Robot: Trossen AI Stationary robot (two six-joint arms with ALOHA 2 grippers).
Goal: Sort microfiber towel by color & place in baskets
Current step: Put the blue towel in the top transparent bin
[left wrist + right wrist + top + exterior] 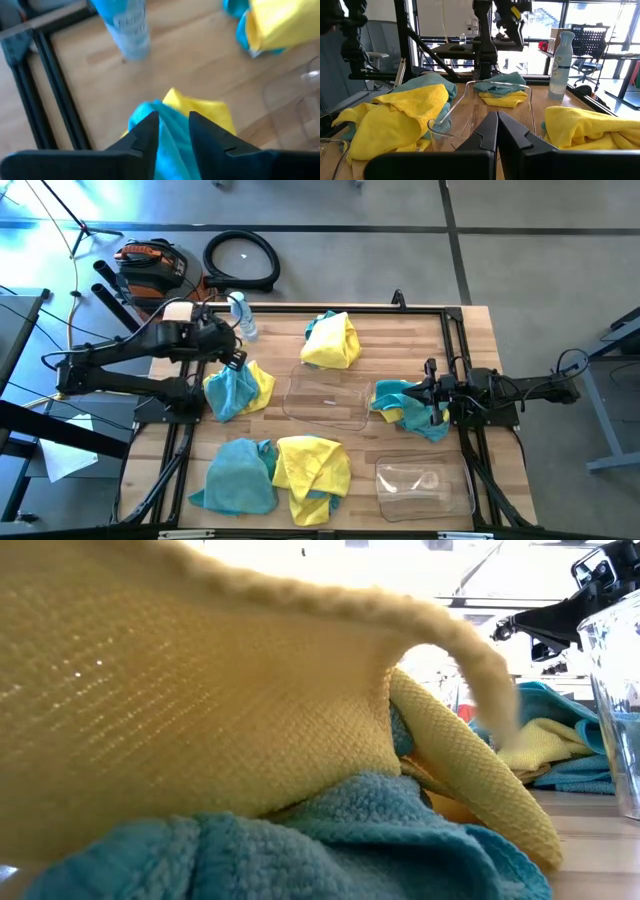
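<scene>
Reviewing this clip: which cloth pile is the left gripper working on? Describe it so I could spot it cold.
Start at the wooden table and go to its left side, where the left gripper hangs beside the clear spray bottle. Directly under it lies a teal-and-yellow towel pile, just left of the middle clear basket. Unlike the other piles, this one has dark fingers straddling a teal fold.

You've got crumpled yellow and teal microfiber towels [331, 341] in five piles across the table. Two clear shallow plastic baskets [325, 397] sit empty, one mid-table, one at the front right.
</scene>
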